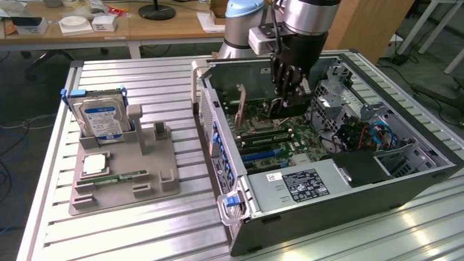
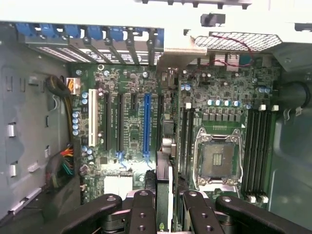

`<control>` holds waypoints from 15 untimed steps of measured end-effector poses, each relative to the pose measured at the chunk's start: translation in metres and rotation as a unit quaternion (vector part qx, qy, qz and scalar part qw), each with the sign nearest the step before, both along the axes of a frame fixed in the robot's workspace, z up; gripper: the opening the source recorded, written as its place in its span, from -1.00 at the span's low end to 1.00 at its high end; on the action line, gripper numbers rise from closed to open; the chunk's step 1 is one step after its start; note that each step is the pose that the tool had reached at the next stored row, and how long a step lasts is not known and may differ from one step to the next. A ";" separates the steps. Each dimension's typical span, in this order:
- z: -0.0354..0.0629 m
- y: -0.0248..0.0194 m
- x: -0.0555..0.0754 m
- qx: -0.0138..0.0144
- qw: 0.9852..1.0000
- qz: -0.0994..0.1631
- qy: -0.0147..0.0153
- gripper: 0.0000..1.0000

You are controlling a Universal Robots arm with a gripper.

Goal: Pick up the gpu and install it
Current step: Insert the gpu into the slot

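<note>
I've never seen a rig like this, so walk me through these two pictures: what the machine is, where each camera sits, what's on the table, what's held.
The machine is a robot arm with a two-fingered gripper at its end. One picture comes from a camera off the arm, looking down on a metal table; the other from a camera on the wrist, looking at the motherboard. On the table lies an open computer case and, toward the exterior view's left, a grey holder carrying a hard drive and a RAM stick. The gripper is closed on the gpu, a thin dark card seen edge-on, inside the case over the motherboard.
</note>
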State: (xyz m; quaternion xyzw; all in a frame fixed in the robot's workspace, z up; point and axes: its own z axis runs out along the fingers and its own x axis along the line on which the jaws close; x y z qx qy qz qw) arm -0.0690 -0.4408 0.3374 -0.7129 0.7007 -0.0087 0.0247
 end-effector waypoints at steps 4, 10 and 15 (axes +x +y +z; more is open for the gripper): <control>-0.0007 -0.0062 -0.002 0.000 1.000 0.000 0.000 -0.47; -0.0078 -0.0066 -0.005 0.000 1.000 -0.021 0.000 -0.47; -0.0134 -0.0073 -0.006 0.000 1.000 -0.027 0.000 -0.47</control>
